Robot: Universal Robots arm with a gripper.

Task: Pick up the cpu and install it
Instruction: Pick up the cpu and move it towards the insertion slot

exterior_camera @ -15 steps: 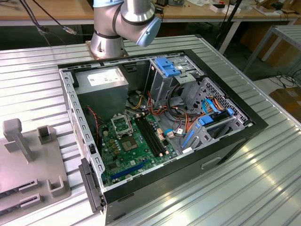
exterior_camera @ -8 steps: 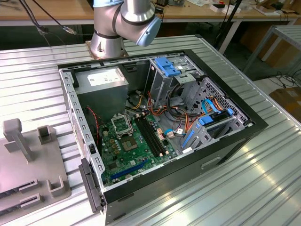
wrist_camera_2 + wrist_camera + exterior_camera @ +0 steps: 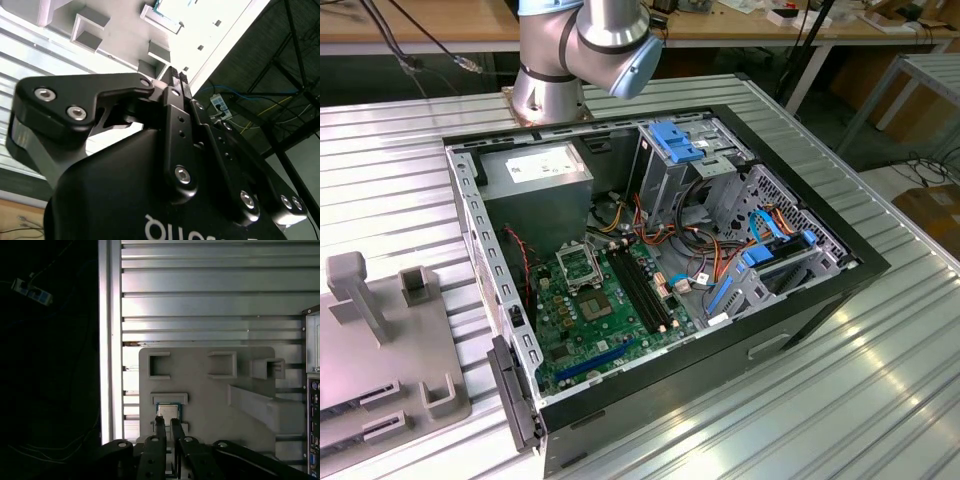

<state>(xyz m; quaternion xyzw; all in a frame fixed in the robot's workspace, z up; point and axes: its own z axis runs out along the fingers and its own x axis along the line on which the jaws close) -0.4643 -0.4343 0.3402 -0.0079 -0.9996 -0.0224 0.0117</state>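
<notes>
Plainly the cpu [image 3: 168, 411] has not been lifted yet. In the first wrist view it lies flat in a small square nest on the grey plate [image 3: 210, 400], silver top up, with a green edge showing round it. The plate rests on the ribbed table [image 3: 200, 290]. In the exterior view the plate [image 3: 380, 390] sits at the exterior view's left of the open case [image 3: 820, 290], well apart from the socket [image 3: 578, 264] on the board inside.

The gripper [image 3: 167, 420] hangs above the near side of the nest, its tips just short of the chip and apart from it. Its fingers [image 3: 159, 424] are drawn close together with only a slit between them, and nothing is held. The second wrist view shows the same, the two ribbed pads [image 3: 176, 76] lying side by side.

As for handling, the cpu looks light, thin and stiff, with a smooth metal top that would give the pads little bite. I judge it fragile on its underside, where the contacts would be, and easy to tilt or drop. The sound hold is on two opposite side edges, level and with light pressure, where the nest walls leave room. Whether they leave enough room I cannot tell.
</notes>
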